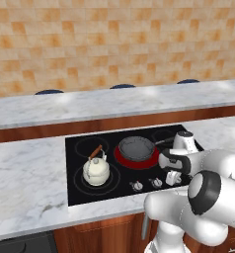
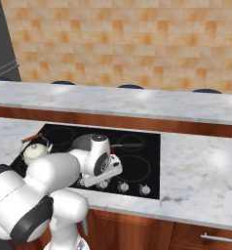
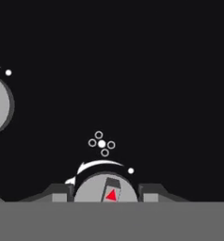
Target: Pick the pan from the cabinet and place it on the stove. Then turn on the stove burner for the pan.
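Between the tool's (image 3: 104, 195) two tips sits a silver knob (image 3: 106, 190), flanked closely, so I judge the tool clenched on it (contact itself is hard to confirm). Beyond the tool, the pan (image 1: 136, 148) rests on the stove (image 1: 77, 190), over a red-glowing ring.
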Controlling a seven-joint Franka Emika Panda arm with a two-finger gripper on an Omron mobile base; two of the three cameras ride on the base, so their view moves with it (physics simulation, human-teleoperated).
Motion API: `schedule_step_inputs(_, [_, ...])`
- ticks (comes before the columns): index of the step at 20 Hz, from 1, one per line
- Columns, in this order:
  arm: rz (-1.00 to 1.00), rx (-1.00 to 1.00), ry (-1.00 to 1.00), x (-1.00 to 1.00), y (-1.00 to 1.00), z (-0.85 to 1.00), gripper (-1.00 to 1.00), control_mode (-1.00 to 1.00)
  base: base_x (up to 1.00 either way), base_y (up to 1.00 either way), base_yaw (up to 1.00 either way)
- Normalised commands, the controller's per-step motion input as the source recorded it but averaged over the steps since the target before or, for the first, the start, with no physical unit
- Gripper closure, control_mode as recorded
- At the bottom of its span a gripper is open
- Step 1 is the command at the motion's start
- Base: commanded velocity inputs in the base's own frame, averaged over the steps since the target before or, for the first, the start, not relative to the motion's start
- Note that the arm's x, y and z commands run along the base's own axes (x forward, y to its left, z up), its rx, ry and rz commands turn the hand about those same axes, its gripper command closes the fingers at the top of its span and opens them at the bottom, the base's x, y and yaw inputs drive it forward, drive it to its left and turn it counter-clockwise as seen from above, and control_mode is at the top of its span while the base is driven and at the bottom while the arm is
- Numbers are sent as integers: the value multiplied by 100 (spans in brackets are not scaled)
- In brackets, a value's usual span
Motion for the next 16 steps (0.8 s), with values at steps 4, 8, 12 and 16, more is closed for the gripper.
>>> schedule_step_inputs(4, [25,-15,-7,-34,18,-36,100,-100,0,0,0])
schedule_step_inputs(8, [20,-9,-10,-35,2,-34,100,-100,0,0,0])
schedule_step_inputs(12, [16,-1,-17,-15,0,-23,100,-100,0,0,0])
schedule_step_inputs(16, [15,0,-13,-16,0,-26,-100,-100,0,0,0])
